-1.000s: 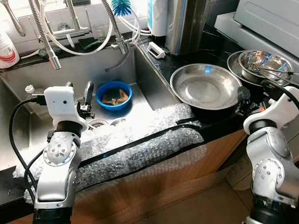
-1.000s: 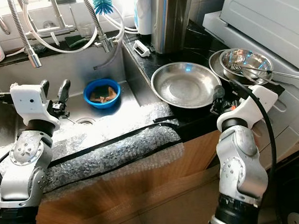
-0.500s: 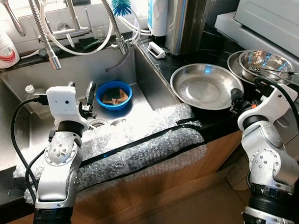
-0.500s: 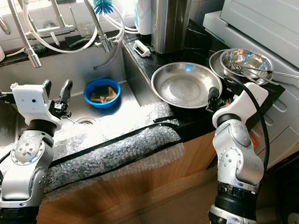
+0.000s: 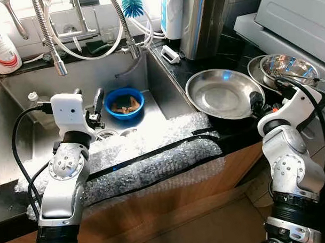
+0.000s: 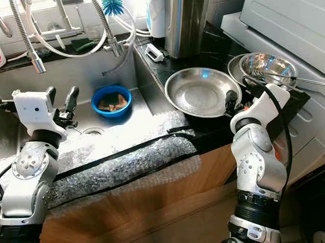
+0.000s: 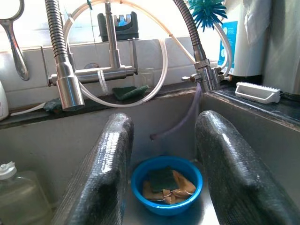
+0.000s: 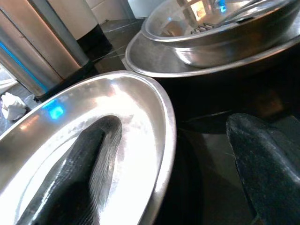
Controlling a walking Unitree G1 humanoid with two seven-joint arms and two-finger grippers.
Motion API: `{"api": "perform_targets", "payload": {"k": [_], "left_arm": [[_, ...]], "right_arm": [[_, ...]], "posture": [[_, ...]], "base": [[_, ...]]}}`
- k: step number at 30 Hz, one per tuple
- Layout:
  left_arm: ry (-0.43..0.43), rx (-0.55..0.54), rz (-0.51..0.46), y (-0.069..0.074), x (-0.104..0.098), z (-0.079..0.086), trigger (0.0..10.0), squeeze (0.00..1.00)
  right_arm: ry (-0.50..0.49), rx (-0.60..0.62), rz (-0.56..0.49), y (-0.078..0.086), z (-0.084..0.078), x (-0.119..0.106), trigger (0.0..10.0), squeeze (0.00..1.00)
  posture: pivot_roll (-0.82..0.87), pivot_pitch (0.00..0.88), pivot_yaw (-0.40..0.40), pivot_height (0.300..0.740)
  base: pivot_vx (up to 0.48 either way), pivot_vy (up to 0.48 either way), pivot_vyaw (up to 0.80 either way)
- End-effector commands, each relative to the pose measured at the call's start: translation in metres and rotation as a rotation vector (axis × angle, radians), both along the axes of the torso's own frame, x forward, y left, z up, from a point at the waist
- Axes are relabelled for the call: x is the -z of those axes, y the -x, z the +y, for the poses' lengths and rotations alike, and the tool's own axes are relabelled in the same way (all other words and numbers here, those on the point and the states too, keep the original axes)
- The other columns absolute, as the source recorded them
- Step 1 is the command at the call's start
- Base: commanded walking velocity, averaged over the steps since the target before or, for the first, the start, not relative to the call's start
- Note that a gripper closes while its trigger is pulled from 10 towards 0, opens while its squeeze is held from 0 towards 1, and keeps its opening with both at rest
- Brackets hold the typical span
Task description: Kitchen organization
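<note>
A wide steel plate (image 5: 224, 92) lies on the black counter right of the sink. My right gripper (image 5: 256, 101) is open at its right rim. In the right wrist view one finger (image 8: 89, 164) lies inside the plate (image 8: 117, 108) and the other finger (image 8: 262, 154) is outside the rim. A blue bowl (image 5: 124, 103) holding a sponge and scraps sits in the sink. My left gripper (image 5: 88, 96) hovers open just left of it, and the left wrist view shows the bowl (image 7: 166, 185) between its fingers, farther on.
Stacked steel bowls (image 5: 286, 69) with a utensil stand right of the plate. Bubble wrap (image 5: 153, 154) covers the sink's front edge. Spring faucets (image 5: 53, 40), a soap bottle (image 5: 2, 50), a tall steel cylinder (image 5: 204, 21) and a white appliance (image 5: 297, 15) line the back and right.
My right gripper has moved left and forward onto the plate's right rim. The left arm has barely moved.
</note>
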State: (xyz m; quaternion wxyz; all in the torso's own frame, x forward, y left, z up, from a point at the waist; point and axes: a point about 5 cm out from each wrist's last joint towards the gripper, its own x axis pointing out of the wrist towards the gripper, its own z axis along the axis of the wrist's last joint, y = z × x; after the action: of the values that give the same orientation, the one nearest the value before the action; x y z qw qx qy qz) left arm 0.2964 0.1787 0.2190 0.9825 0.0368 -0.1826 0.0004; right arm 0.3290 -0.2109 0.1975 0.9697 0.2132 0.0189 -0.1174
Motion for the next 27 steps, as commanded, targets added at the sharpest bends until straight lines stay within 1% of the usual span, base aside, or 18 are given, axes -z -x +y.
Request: {"api": "perform_targets", "payload": {"k": [1,5,16,17,18,19,27], "left_arm": [[-0.018,-0.005,-0.037,0.0022,-0.0068,-0.0015,10.0,0.0],[-0.021,-0.006,-0.035,0.0024,-0.0067,-0.0015,10.0,0.0],[-0.03,-0.006,-0.037,0.0022,-0.0075,-0.0016,10.0,0.0],[-0.031,-0.006,-0.038,0.0022,-0.0077,-0.0016,10.0,0.0],[-0.032,-0.006,-0.038,0.0022,-0.0077,-0.0017,10.0,0.0],[-0.033,-0.006,-0.038,0.0022,-0.0078,-0.0017,10.0,0.0],[-0.036,-0.009,-0.039,0.0023,-0.0083,-0.0015,10.0,0.0]], "right_arm": [[0.007,-0.027,-0.004,-0.0028,0.0032,-0.003,10.0,0.0],[0.03,-0.063,0.022,-0.0043,0.0076,-0.0001,10.0,0.0],[0.048,-0.051,0.059,-0.0054,0.0069,0.0055,10.0,0.0],[0.048,-0.05,0.06,-0.0055,0.0066,0.0055,5.8,0.0],[0.049,-0.046,0.06,-0.0055,0.0062,0.0056,3.8,0.0],[0.048,-0.043,0.062,-0.0058,0.0058,0.0057,0.0,0.0],[0.045,-0.057,0.057,-0.007,0.0087,0.0048,0.0,0.0]], "posture": [[0.0,0.1,-0.011,0.74],[0.0,0.103,-0.012,0.74],[0.0,0.108,-0.011,0.74],[0.0,0.107,-0.012,0.74],[0.0,0.107,-0.013,0.74],[0.0,0.107,-0.013,0.74],[0.0,0.109,-0.013,0.74]], "base": [[0.0,0.0,0.0],[0.0,0.0,0.0],[0.0,0.0,0.0],[0.0,0.0,0.0],[0.0,0.0,0.0],[0.0,0.0,0.0],[0.0,0.0,0.0]]}}
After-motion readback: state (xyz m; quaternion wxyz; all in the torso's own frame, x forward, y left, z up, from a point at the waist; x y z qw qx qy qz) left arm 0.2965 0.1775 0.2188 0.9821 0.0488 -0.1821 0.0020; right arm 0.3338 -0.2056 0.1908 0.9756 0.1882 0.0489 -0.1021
